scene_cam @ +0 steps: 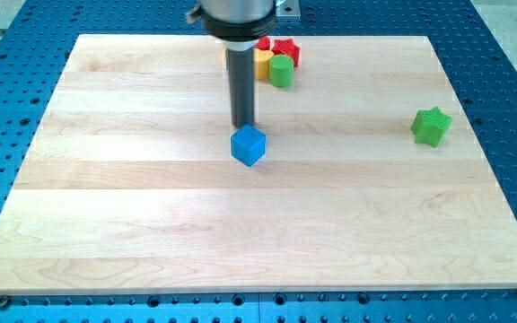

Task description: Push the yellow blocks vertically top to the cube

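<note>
- My tip (244, 125) stands on the wooden board (106, 224), just at the far edge of the blue cube (249, 144); whether it touches the cube cannot be told.
- There are no fingers on this rig (only a straight rod), so nothing is grasped or clenched; contact is by pushing alone.
- A yellow block (262, 63) lies at the far edge of the board, partly hidden behind the rod; its shape cannot be made out, nor whether more than one yellow piece is there.
- It sits packed against a green cylinder (281, 71) on its right and a red star (284, 49) beyond it; another red piece (263, 42) shows at the far side.
- A green star (431, 126) sits well apart at the right.
- Judgement on handling: the yellow block looks small, light and rigid, and should slide freely on the smooth wood, though it may turn if struck off-centre.
- Judgement on contact: a push should bear on its far face, through the middle, clear of its neighbours.
</note>
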Motion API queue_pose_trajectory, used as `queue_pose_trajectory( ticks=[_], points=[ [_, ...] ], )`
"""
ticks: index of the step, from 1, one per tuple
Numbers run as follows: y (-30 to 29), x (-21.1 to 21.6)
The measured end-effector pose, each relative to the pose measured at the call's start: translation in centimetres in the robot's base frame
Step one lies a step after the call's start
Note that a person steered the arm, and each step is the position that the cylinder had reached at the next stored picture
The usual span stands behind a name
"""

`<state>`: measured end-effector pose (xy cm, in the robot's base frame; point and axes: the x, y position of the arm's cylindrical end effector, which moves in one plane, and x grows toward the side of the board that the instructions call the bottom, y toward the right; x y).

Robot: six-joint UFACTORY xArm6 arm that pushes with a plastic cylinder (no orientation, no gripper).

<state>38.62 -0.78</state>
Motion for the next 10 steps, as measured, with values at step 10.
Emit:
queue_pose_trajectory(
  ticks=[10],
  points=[
    [-5.4,-18.9]
  ],
)
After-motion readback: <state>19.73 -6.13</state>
